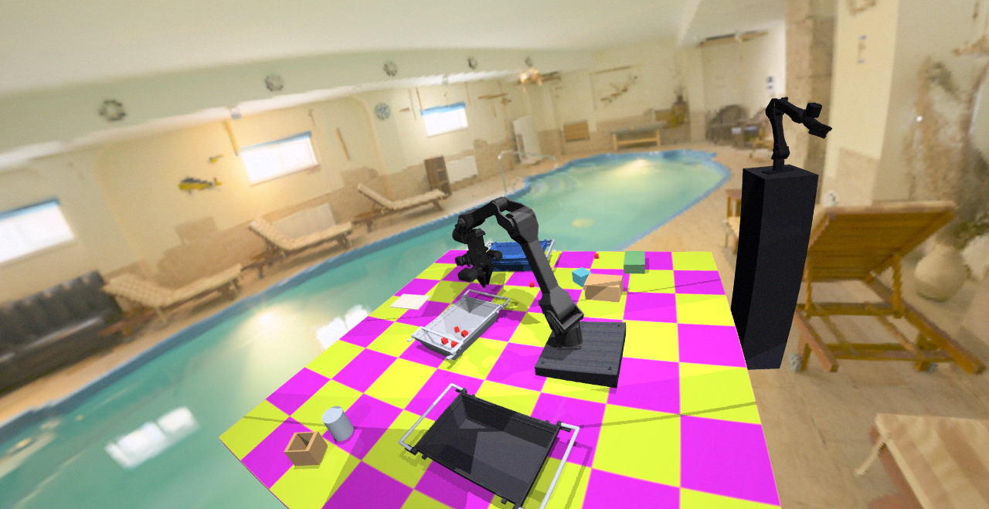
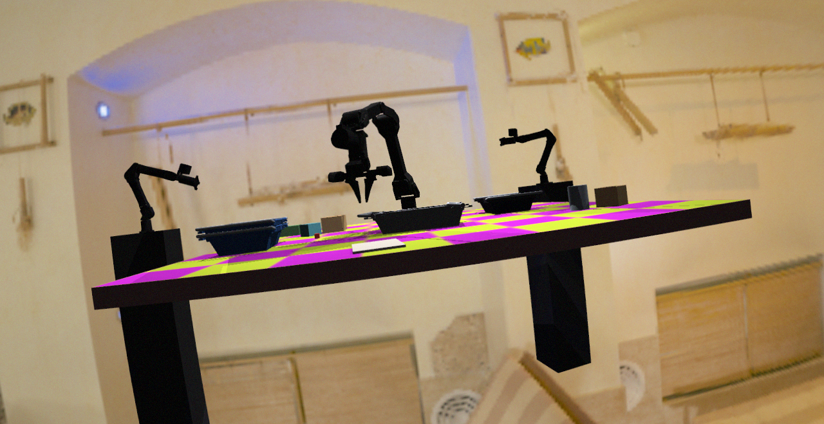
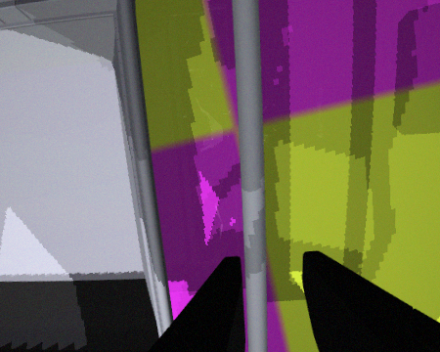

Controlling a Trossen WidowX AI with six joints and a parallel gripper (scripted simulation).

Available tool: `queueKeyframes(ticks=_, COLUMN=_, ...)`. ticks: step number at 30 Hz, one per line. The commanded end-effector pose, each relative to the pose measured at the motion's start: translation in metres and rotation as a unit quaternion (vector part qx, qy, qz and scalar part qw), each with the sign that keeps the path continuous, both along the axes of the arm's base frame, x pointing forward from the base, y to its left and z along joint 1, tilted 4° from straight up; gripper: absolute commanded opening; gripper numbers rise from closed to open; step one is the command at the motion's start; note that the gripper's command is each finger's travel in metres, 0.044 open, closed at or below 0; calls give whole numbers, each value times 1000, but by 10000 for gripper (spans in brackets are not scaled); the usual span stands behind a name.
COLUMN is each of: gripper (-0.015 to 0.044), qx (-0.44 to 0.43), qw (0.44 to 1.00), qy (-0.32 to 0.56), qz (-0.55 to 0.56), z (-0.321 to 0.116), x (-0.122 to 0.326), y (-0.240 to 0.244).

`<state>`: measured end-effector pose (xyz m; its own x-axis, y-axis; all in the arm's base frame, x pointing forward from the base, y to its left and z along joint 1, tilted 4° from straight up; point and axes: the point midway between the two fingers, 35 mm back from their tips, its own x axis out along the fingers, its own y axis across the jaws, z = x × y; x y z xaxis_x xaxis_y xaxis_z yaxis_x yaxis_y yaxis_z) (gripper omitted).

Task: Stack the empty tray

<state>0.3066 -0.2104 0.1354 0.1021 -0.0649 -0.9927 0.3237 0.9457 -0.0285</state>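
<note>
A pale grey tray stands on the table with several small red blocks in it. Its far bar is swung out over the end. Its near bar seems to lie across the top, but is hard to make out. My gripper is narrowly open and empty, pointing down above the far bar. That bar shows between the fingertips in the wrist view, below them. An empty black tray stands apart with its bars out.
A blue tray or nested pair stands at the far edge. A white plate, a tan box, a green block and a blue block lie around. A grey cylinder stands by a hollow tan box.
</note>
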Motion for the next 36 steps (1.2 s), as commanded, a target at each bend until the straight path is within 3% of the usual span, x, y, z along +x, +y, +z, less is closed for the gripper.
queueKeyframes(ticks=1, gripper=81, qx=5, qw=1000, qy=3, qz=-4, z=-13, x=1, y=1)
queueKeyframes(ticks=14, gripper=81, qx=5, qw=1000, qy=3, qz=-4, z=-59, x=4, y=-1)
queueKeyframes(ticks=36, gripper=81, qx=8, qw=1000, qy=2, qz=-4, z=-26, x=17, y=45)
